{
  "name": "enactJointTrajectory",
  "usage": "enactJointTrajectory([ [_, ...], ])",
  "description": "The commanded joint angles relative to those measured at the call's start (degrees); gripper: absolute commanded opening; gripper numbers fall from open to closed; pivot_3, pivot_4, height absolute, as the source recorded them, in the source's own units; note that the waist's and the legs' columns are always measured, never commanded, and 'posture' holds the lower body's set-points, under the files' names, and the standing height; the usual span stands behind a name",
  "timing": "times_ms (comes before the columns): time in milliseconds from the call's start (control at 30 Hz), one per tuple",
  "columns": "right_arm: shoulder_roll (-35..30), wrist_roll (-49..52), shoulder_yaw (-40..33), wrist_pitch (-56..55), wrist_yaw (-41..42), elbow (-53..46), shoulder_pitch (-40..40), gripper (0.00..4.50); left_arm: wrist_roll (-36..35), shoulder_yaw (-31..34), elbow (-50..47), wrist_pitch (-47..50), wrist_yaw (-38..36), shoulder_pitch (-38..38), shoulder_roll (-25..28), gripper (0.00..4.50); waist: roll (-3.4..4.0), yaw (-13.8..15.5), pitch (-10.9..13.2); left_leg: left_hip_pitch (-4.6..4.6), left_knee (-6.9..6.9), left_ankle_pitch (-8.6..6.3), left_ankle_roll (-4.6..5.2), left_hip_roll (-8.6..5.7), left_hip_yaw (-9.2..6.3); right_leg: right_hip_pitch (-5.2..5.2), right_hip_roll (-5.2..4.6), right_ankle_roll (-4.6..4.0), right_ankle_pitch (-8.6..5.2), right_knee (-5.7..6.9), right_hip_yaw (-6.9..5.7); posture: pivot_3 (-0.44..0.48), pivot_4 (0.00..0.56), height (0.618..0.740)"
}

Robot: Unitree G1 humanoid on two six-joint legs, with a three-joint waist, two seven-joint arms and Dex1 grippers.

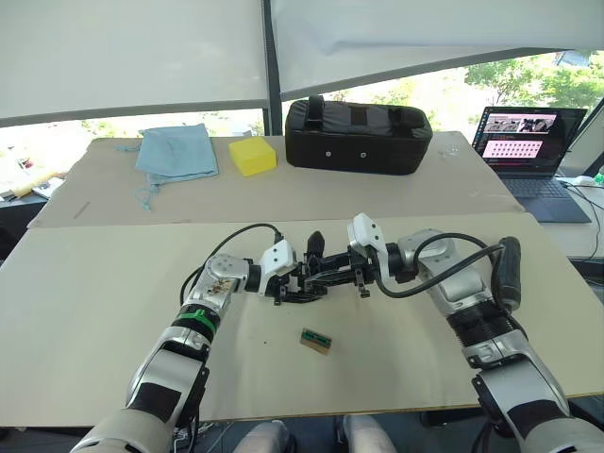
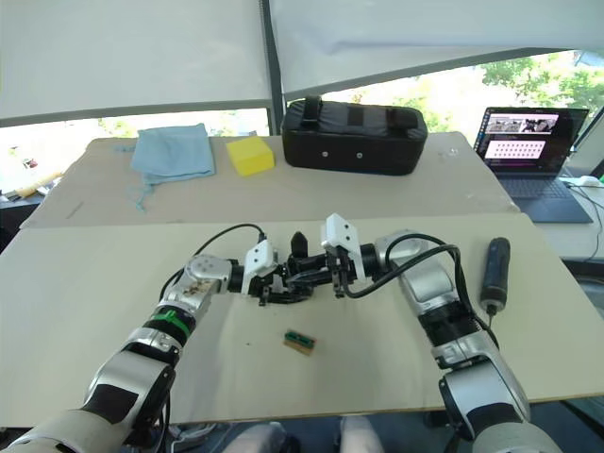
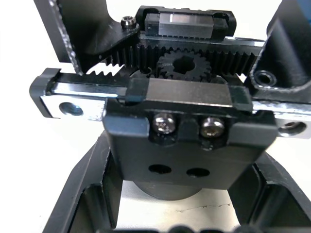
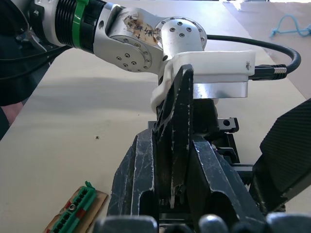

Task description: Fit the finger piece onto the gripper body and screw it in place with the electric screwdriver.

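Observation:
The gripper body [image 3: 180, 126] is a black assembly with a toothed rack, a small gear and two screws. My left gripper [image 1: 294, 281] is shut on it at the table's middle, with a black finger [image 3: 85, 199] on each side. One upright pointed finger [image 1: 316, 243] rises from the body. My right gripper [image 1: 332, 270] meets it from the right, shut on the black tapered finger piece [image 4: 176, 111], which rests against the body. The electric screwdriver [image 2: 493, 272] lies alone on the table, far to the right.
A small green-and-brown block [image 1: 315, 341] lies just in front of the grippers. At the back stand a large black case [image 1: 359, 137], a yellow block [image 1: 252, 156] and a blue cloth [image 1: 176, 151]. A laptop [image 1: 528, 142] sits at the far right.

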Motion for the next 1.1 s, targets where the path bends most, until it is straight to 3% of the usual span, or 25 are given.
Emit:
enactJointTrajectory([
  [33,-2.78,-7.72,5.71,4.99,-1.21,4.76,5.36,0.38,-1.48,0.55,-1.81,-0.45,-1.74,-1.33,-0.3,2.32,-0.02,0.0,-0.05,0.0,0.0,-0.01,0.02,0.0,0.0,0.0,0.0,0.0,0.0,0.0,0.0,0.0,0.15,0.74],
  [267,-1.05,-4.43,1.34,1.0,-3.36,2.86,6.81,0.38,-1.41,0.85,-1.29,-0.5,-1.53,-1.49,-0.21,2.32,-0.04,0.02,-0.14,0.0,0.0,-0.04,0.01,0.0,0.0,0.02,0.0,0.01,0.0,-0.03,0.01,0.0,0.15,0.74],
  [433,-0.11,1.27,-2.42,5.93,-1.13,-1.24,3.9,0.38,-1.48,0.99,-0.88,-0.44,-1.33,-1.67,-0.54,2.32,-0.04,0.02,-0.13,-0.03,0.0,-0.03,0.02,-0.01,0.0,-0.02,0.0,0.01,0.0,-0.02,0.02,0.0,0.15,0.74],
  [467,-0.2,2.07,-3.04,5.8,-0.6,-2.37,3.33,1.43,-1.44,1.0,-0.77,-0.44,-1.29,-1.72,-0.66,2.32,-0.04,0.04,-0.13,-0.05,0.0,-0.03,0.02,-0.01,0.0,-0.05,0.0,0.01,0.0,-0.02,0.02,0.0,0.15,0.74],
  [600,-2.55,2.78,-4.24,7.72,0.49,-6.76,1.38,2.78,-1.24,1.1,-0.29,-0.59,-1.41,-1.95,-1.0,2.32,-0.05,0.33,-0.04,-0.44,0.04,0.01,0.04,-0.03,0.01,-0.36,-0.02,0.0,0.0,-0.01,0.02,0.0,0.15,0.74],
  [833,-8.01,1.72,-6.34,9.68,-0.88,-10.64,1.78,2.79,-0.89,1.16,1.1,-1.24,-1.37,-2.29,-1.39,2.32,-0.05,0.66,-0.03,-0.92,0.13,0.03,0.05,-0.05,0.01,-0.75,-0.06,0.0,0.01,-0.02,0.0,0.0,0.15,0.74],
  [967,-14.32,2.85,-9.54,14.42,-1.63,-15.64,3.73,2.79,0.04,0.92,2.71,-1.64,-0.33,-2.67,-1.29,2.32,-0.06,0.92,-0.03,-1.02,0.14,0.03,0.03,-0.06,0.01,-0.82,-0.08,0.0,0.01,-0.03,0.0,0.0,0.15,0.74],
  [1000,-16.02,3.18,-10.21,16.47,-1.95,-17.02,4.3,2.79,0.23,0.91,3.13,-1.51,-0.1,-2.82,-1.15,3.36,-0.06,1.08,-0.03,-1.02,0.15,0.03,0.03,-0.06,0.01,-0.82,-0.09,0.0,0.01,-0.03,0.0,0.0,0.15,0.74],
  [1100,-23.25,6.43,-14.99,29.4,-4.79,-24.21,6.65,3.56,0.12,1.09,2.45,-1.39,-1.47,-2.43,0.84,4.5,-0.09,1.19,-0.01,-1.16,0.15,0.03,0.03,-0.05,0.0,-0.92,-0.12,0.0,0.01,-0.04,0.04,0.0,0.15,0.74],
])
